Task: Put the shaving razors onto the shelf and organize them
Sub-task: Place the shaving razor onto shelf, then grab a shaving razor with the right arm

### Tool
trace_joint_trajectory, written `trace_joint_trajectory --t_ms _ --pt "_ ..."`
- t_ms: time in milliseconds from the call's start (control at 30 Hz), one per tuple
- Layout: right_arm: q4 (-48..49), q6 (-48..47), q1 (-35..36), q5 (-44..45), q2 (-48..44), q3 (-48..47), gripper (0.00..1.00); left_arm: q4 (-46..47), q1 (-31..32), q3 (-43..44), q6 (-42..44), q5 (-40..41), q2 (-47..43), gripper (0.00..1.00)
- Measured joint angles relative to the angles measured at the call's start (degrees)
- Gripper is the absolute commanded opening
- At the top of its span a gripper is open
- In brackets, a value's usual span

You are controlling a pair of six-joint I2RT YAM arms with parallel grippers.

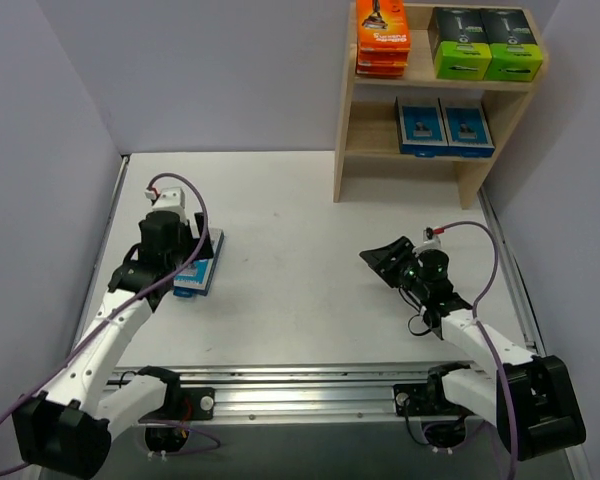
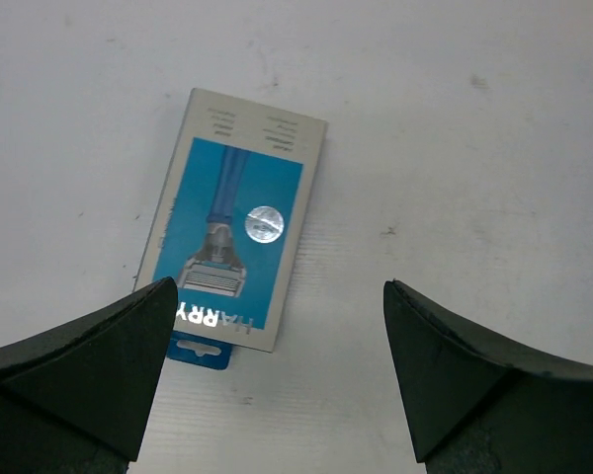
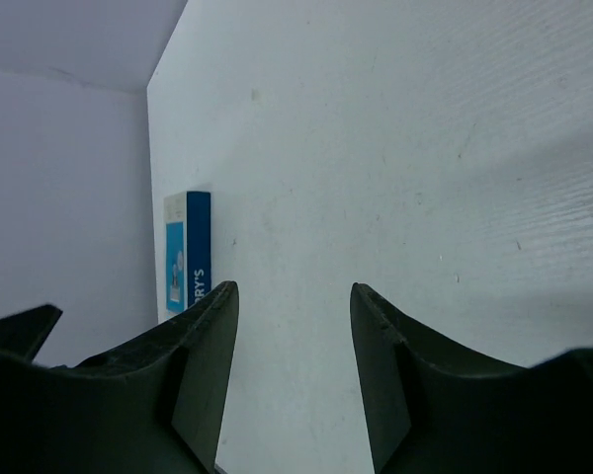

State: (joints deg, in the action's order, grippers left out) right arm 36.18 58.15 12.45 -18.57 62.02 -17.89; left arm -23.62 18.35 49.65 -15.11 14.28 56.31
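The left end effector (image 2: 280, 283) hovers with its fingers spread wide, clamping nothing. A light-blue razor card (image 2: 232, 222) lies flat on the bench (image 1: 280, 220) directly below it, nearer the finger on the left of the wrist view. The right end effector (image 1: 382, 257) has its fingers partly apart over bare bench, with that card well ahead of it. Beyond it, the shelf (image 1: 435, 85) carries orange packs (image 1: 383, 40) and green-and-black boxes (image 1: 485, 45) on the top tier and two blue cards (image 1: 445, 127) on the lower.
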Motion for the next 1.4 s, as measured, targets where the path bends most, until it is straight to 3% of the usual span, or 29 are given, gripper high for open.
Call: trace_joint_trajectory --t_ms 233,467,533,667,833,867,1233,1400 --pt "-1.29 -6.19 0.02 -3.93 -9.62 2.49 0.48 -1.14 -12.83 2.16 -3.72 -0.17 9.88 0.94" --pt "-4.76 -9.31 -0.17 -8.26 -16.98 6.86 0.5 -0.02 -24.76 4.33 -5.84 -9.18 20.63 0.94" --pt "-5.44 -9.68 -0.55 -9.49 -18.03 7.67 0.51 0.48 -27.65 4.74 -6.19 -12.81 24.24 0.99" --pt "-5.7 -10.73 -0.85 -11.69 -18.82 8.26 0.51 1.7 -32.94 4.85 -7.17 -19.04 30.6 1.0" --pt "-5.62 -12.09 -0.92 -13.14 -19.93 8.74 0.51 4.87 -33.57 4.83 -8.44 -22.97 31.82 1.0" --pt "-5.6 -12.17 -0.94 -13.35 -19.93 8.92 0.51 5.7 -33.44 4.83 -8.68 -23.54 32.0 0.95" --pt "-5.53 -11.93 -1.18 -13.86 -20.04 11.85 0.51 10.93 -32.06 4.76 -10.47 -28.3 39.08 0.9" --pt "-5.49 -11.91 -1.22 -13.84 -20.06 11.85 0.51 11.06 -26.69 2.49 -13.0 -29.27 38.62 0.89"
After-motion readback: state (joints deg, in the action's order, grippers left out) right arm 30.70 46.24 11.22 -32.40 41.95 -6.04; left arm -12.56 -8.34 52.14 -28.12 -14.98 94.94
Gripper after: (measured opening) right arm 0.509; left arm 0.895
